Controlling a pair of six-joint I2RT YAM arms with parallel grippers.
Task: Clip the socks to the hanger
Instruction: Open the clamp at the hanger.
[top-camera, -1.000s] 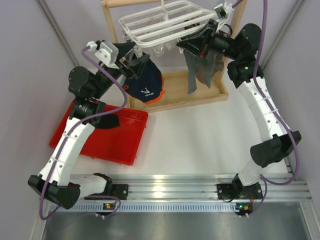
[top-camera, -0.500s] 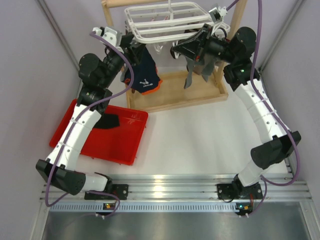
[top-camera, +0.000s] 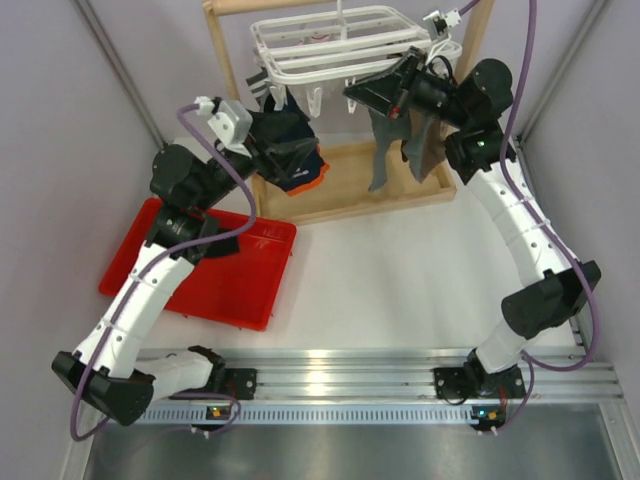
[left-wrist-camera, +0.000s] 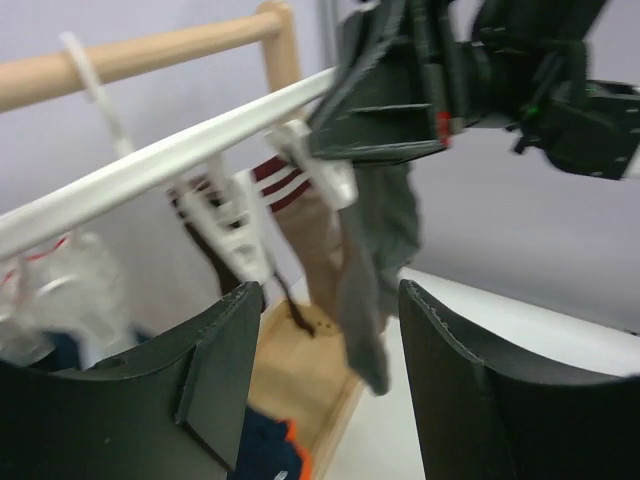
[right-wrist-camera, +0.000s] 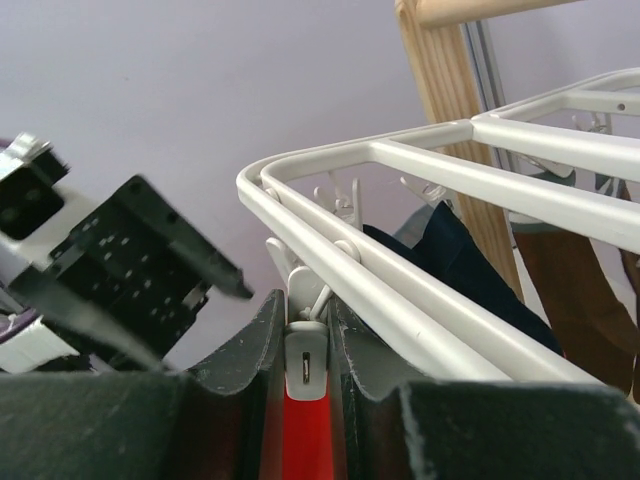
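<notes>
Socks, part hung: a grey sock (top-camera: 383, 150) and a brown sock (top-camera: 425, 150) with a striped cuff hang from the white hanger (top-camera: 335, 43) at the far side of the desk (top-camera: 400, 270). A black sock (top-camera: 218, 243) lies in the red tray (top-camera: 240, 285) on the left, not yet clipped. The right claw (right-wrist-camera: 305, 330) is nearly closed, pinching a white clip (right-wrist-camera: 305, 365) on the hanger's rail, with the grey sock just under it. The left claw (left-wrist-camera: 330, 288) is wide apart with nothing between its tips, just beside the navy fabric (top-camera: 295, 155). Hazards, as judged: letting the clip go askew may drop the grey sock, a sideways pull could swing the hanger and loosen what is pegged, and the two claws sit close enough to knock. Room is tight under the rails and against the wooden frame (top-camera: 380, 195). Open desk lies between the frame and the arm bases.
</notes>
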